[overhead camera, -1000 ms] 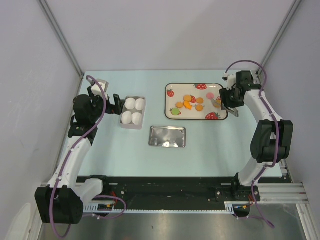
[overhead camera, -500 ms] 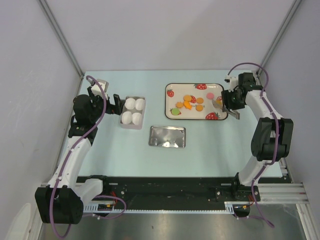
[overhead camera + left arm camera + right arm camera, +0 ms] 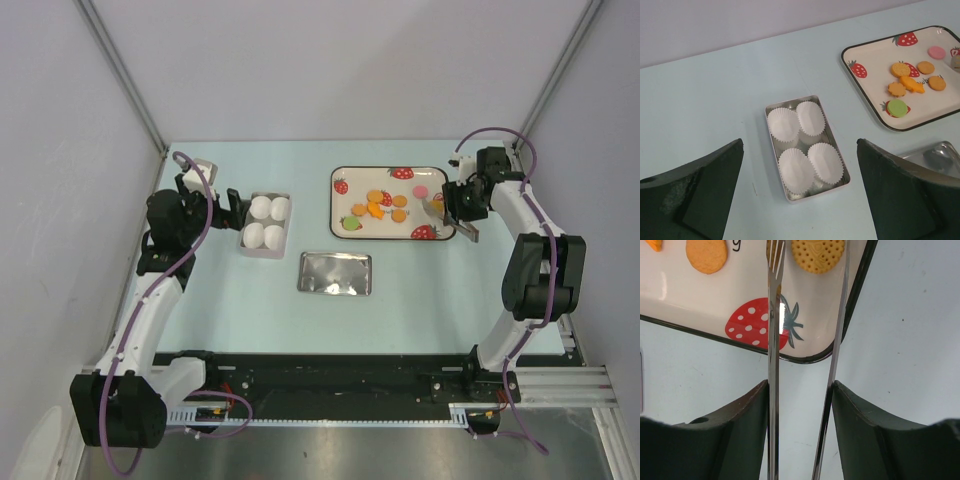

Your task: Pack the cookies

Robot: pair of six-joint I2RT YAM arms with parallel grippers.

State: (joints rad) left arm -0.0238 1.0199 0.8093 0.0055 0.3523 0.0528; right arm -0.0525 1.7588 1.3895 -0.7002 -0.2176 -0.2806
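Observation:
Several round orange-yellow cookies [image 3: 385, 204] lie on a strawberry-print plate [image 3: 345, 172], with a pink and a green piece among them. My right gripper [image 3: 456, 213] is shut on metal tongs [image 3: 466, 229] at the plate's right edge. In the right wrist view my gripper [image 3: 800, 405] holds the tongs [image 3: 773, 340], whose arms stand apart and reach over the plate [image 3: 690, 290] on either side of a dotted cookie [image 3: 817, 255]. My left gripper [image 3: 232, 207] is open and empty just left of a metal tin [image 3: 247, 243] holding white paper cups [image 3: 790, 170].
A flat empty metal tray [image 3: 335, 272] lies in front of the plate, also at the left wrist view's right edge [image 3: 940, 157]. The plate and cookies [image 3: 912, 82] show there at top right. Walls close the table's back and sides.
My right wrist has shifted slightly to the right, with the tongs still at the plate's right edge. The left arm has not moved.

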